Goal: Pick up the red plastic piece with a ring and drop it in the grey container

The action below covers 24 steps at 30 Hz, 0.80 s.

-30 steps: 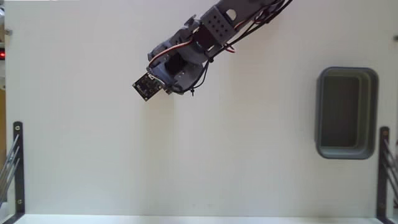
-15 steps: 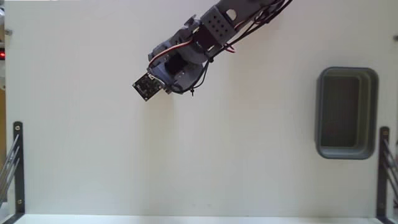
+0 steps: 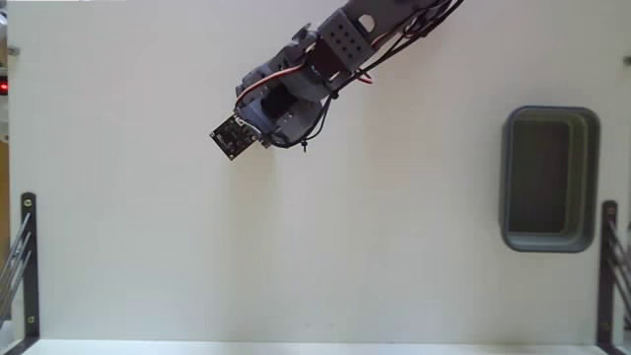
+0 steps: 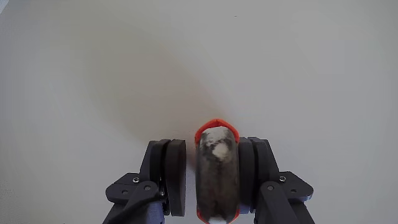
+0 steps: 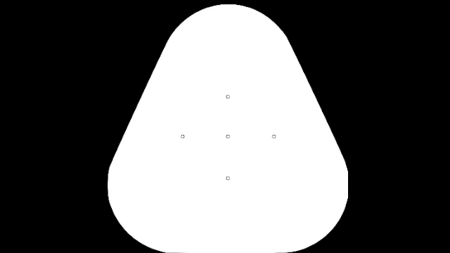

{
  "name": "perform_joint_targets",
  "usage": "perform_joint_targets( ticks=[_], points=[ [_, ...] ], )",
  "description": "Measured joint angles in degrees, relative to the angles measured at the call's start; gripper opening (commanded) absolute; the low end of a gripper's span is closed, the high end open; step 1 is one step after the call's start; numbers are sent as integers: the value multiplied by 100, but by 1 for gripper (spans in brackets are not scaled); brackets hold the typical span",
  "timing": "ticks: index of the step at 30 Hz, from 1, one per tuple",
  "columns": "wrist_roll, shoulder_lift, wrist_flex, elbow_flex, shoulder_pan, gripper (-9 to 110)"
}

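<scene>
Looking down in the fixed view: white surface (image 3: 296, 256); arm (image 3: 345, 39) enters from the top edge right of centre and reaches down-left; its end with a small dark camera board (image 3: 234, 136) sits over the upper middle of the surface; fingertips hidden under the arm body in this view.

Wrist view: gripper (image 4: 211, 177) at the bottom centre, two dark fingers (image 4: 174, 174) either side of an upright rounded object; red plastic piece with a ring (image 4: 216, 127) shows as an orange-red rim arching over the top of that object, with another sliver of red at the bottom edge; the centre of the object looks grey and blurred, too close to resolve; right finger pressed against it, left finger just beside it, a thin gap possibly there; gripper closed around the piece; only bare surface beyond the fingers.

Grey container (image 3: 549, 178): fixed view, far right, long side running up-down, interior dark, well apart from the arm; black metal brackets (image 3: 28, 258) at the lower left and lower right edges.
</scene>
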Motion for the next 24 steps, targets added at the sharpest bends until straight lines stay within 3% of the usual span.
perform_joint_targets(
  ticks=[24],
  points=[
    [0, 0, 0, 0, 0, 37]
  ],
)
